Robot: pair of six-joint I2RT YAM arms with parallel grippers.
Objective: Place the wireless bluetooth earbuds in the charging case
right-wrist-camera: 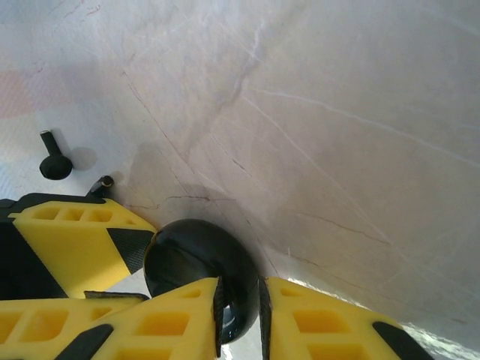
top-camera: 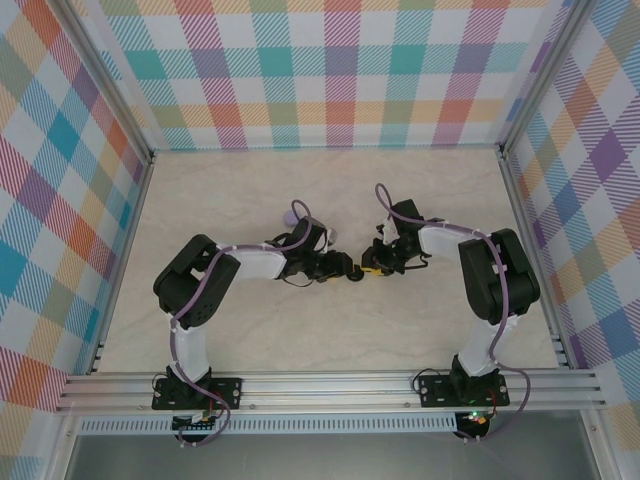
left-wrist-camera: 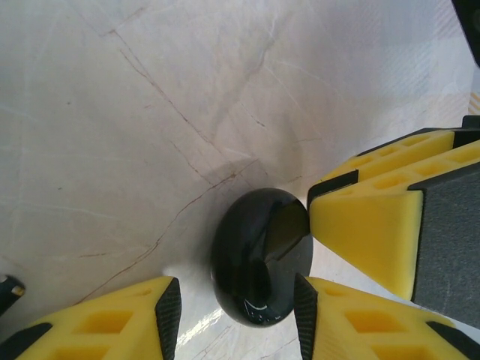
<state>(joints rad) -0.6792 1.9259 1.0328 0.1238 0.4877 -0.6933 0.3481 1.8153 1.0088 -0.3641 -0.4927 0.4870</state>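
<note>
Two tabletop arms seen from overhead: the left arm and the right arm share bulky black joint housings and smooth white link shells, each trailed by a thin lavender cable. At six o'clock, their black base plates sit bolted to a ribbed aluminium rail, with small green and red lights glowing under the right base. The left gripper and the right gripper wear bright yellow fingers moulded with open pockets and faced with black pads.
</note>
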